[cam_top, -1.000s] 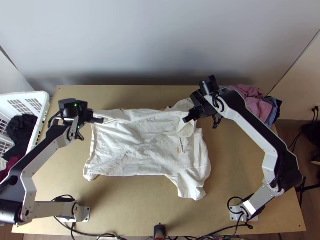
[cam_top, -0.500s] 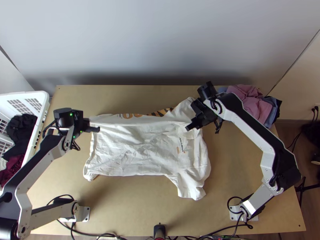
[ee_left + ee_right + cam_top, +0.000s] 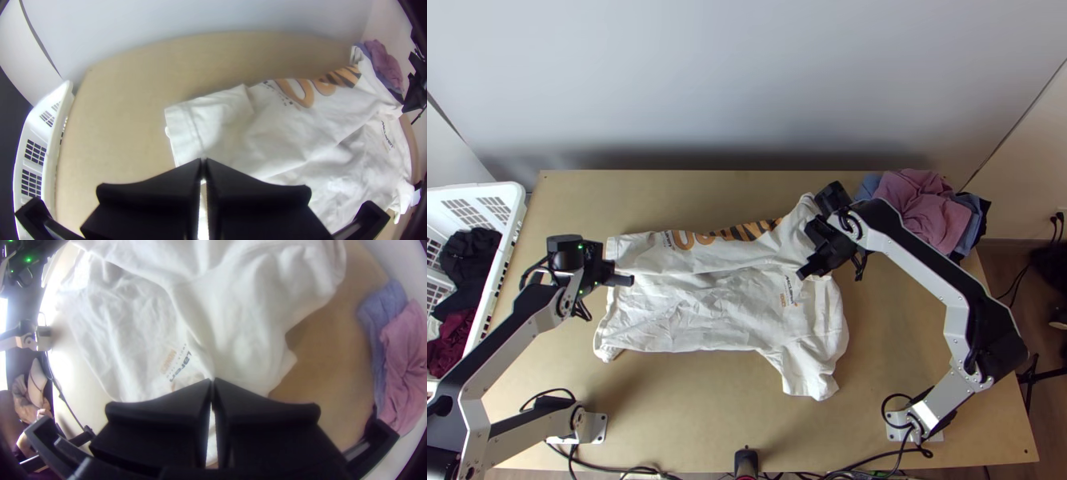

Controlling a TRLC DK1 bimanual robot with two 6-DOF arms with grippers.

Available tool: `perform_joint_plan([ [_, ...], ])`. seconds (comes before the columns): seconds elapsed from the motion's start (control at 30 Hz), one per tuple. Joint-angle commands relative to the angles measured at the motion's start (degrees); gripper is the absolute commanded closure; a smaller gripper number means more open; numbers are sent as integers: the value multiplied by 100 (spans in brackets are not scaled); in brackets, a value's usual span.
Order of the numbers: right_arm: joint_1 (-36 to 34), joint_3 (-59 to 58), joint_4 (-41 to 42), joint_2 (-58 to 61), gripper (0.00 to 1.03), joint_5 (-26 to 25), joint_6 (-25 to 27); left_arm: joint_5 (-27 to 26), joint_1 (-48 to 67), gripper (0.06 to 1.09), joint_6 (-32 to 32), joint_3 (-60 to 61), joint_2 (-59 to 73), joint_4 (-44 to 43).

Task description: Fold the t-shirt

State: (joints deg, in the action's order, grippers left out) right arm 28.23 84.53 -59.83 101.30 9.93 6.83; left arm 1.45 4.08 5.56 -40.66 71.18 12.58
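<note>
Across the middle of the wooden surface (image 3: 691,424): white t-shirt (image 3: 699,316), part folded. An upper layer lies over the body, its front edge crossing from one end effector to the other; orange-and-black print (image 3: 727,234) runs along the far side. Left end effector (image 3: 203,162) clenched on that edge at one end; right end effector (image 3: 212,380) clenched on it near the small chest print (image 3: 789,292). One sleeve (image 3: 811,378) sticks out on the near side, wrinkles throughout. Judgement: first fold under way, perhaps half laid. Left to do: bring the edge nearer, release, smooth, tuck the sleeve, then further folds.
</note>
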Motion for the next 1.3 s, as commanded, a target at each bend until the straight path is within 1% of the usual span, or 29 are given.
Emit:
perform_joint_plan([
  [0.0, 25, -227, 147, 118, 100, 70, 38, -22, 93, 105, -99, 287, 1, 17],
  [0.27, 34, -376, 306, -31, 100, 88, 38, -22, -162, 105, -99, 384, 63, -10],
  [0.3, 34, -385, 306, -31, 100, 88, 38, -22, -153, 105, -126, 366, 63, -10],
  [0.33, 25, -394, 314, -22, 96, 88, 29, -22, -153, 105, -134, 357, 72, -10],
  [0.37, 16, -411, 306, -22, 82, 88, 3, -22, -153, 100, -161, 340, 107, -10],
  [0.43, -37, -446, 306, -31, 44, 96, -121, -22, -126, 63, -205, 296, 160, 78],
  [0.47, -63, -473, 297, -57, 22, 96, -173, -22, -109, 51, -293, 270, 151, 157],
  [0.5, -81, -499, 297, -101, 8, 96, -200, -22, -109, 46, -328, 243, 107, 245],
  [0.53, -98, -508, 297, -154, 5, 96, -208, -22, -109, 43, -354, 208, 37, 359],
  [0.63, -125, -508, 306, -418, 5, 96, -270, -22, -65, 36, -477, 32, -280, 913],
  [0.7, -151, -464, 306, -646, 5, 96, -305, -22, 14, 29, -495, -108, -543, 1467],
  [0.83, -274, -402, 297, -1059, 5, 96, -340, -40, 181, 29, -565, -416, -992, 2908],
  [1.0, -467, -534, 297, -1420, 5, 96, -349, -137, 181, 29, -627, -416, -1317, 4534],
  [1.1, -494, -684, 297, -1578, 5, 96, -393, -137, 120, 29, -662, -258, -1352, 5061],
  [1.27, -450, -824, 297, -1789, 5, 105, -428, -137, -38, 30, -662, -126, -1317, 5325],
])
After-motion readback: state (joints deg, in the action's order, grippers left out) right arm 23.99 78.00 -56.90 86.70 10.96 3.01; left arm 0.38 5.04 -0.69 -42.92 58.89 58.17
